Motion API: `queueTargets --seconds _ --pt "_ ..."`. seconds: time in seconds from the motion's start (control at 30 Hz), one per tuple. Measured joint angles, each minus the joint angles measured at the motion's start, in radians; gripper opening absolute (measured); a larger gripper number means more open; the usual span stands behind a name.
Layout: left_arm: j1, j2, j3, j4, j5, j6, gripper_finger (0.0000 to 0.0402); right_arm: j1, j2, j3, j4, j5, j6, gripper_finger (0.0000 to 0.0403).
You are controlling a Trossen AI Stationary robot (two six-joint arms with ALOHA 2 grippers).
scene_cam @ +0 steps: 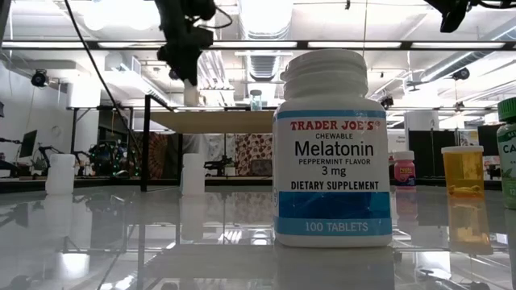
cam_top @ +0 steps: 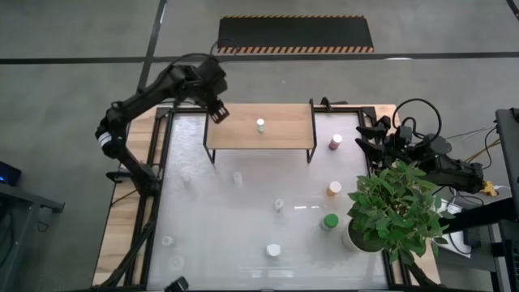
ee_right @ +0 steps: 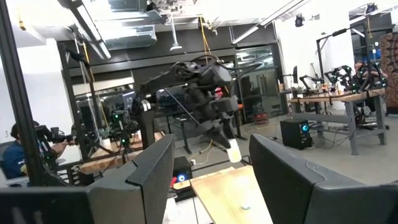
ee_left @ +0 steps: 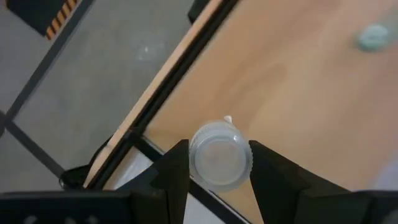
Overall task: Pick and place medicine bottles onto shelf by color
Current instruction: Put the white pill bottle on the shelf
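Glossy white table [cam_top: 243, 235] in a workshop, scattered bottles [cam_top: 273, 251]. Left gripper [ee_left: 214, 165] clamps a clear ribbed-cap bottle [ee_left: 220, 155] over the wood shelf's [cam_top: 276, 134] corner. Right gripper [ee_right: 211, 168] parked, jaws apart.

In the low view, the green bottle [scene_cam: 508, 153] is cut off by the picture's edge, just beside the orange bottle [scene_cam: 462, 171]. The shelf [scene_cam: 211, 121] is partly hidden behind the melatonin bottle [scene_cam: 333, 149]. In the high view, the right arm is partly covered by the potted plant [cam_top: 396, 207], but its fingers can be made out.
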Motion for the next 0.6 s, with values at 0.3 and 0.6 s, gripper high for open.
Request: queueTargets --seconds 0.3,0.6 --pt "0.025 0.023 -0.003 0.058 0.064 -0.002 0.0127 0.0 0.0 0.0 -0.002 0.0 -0.005 0.0201" --pt "0.024 0.094 -0.006 0.028 0.082 -0.007 0.0127 0.0 0.0 0.0 -0.021 0.0 -0.006 0.0201"
